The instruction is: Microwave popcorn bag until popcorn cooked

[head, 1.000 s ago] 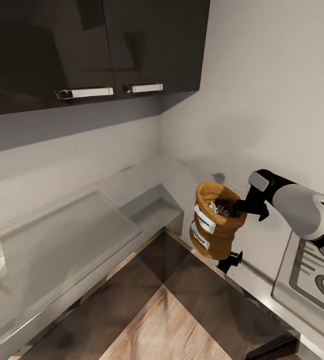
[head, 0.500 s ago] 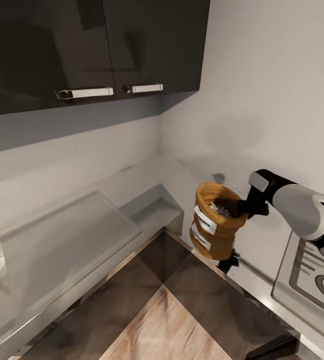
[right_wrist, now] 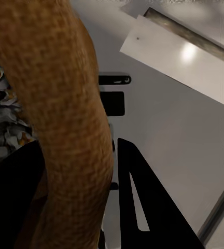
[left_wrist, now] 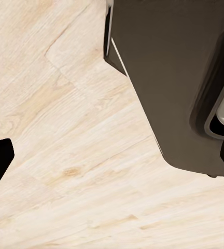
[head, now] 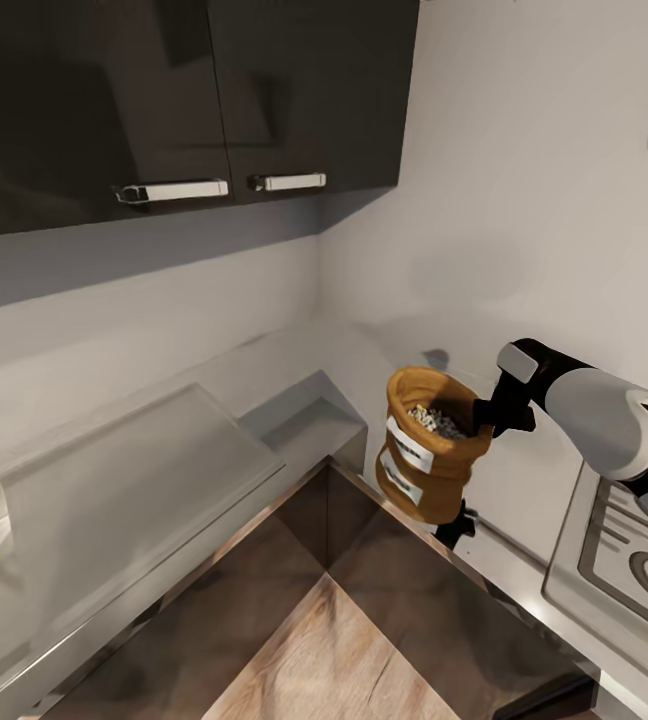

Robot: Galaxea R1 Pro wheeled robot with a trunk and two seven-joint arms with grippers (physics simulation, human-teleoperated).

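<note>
The tan popcorn bag [head: 426,450], with white labels, stands on the grey countertop [head: 134,470] near its corner. My right gripper [head: 478,416] is shut on the bag's rolled rim. Whitish-grey popcorn bits [head: 434,420] lie inside the bag. In the right wrist view the thick rim [right_wrist: 65,104] runs between the black fingers [right_wrist: 143,207], with the bits [right_wrist: 3,124] beside it. My left gripper [left_wrist: 112,161] is open over the wood floor [left_wrist: 65,129], holding nothing. The microwave is out of view.
Glossy dark wall cabinets [head: 184,100] with silver handles hang above the counter corner. A gas hob [head: 644,560] sits at the right, past my right arm. A dark cabinet front [left_wrist: 169,78] rises beside the left gripper. Wood floor [head: 334,650] lies below the counter edges.
The bag and my right gripper have edged slightly to the left. The head view has shifted a little.
</note>
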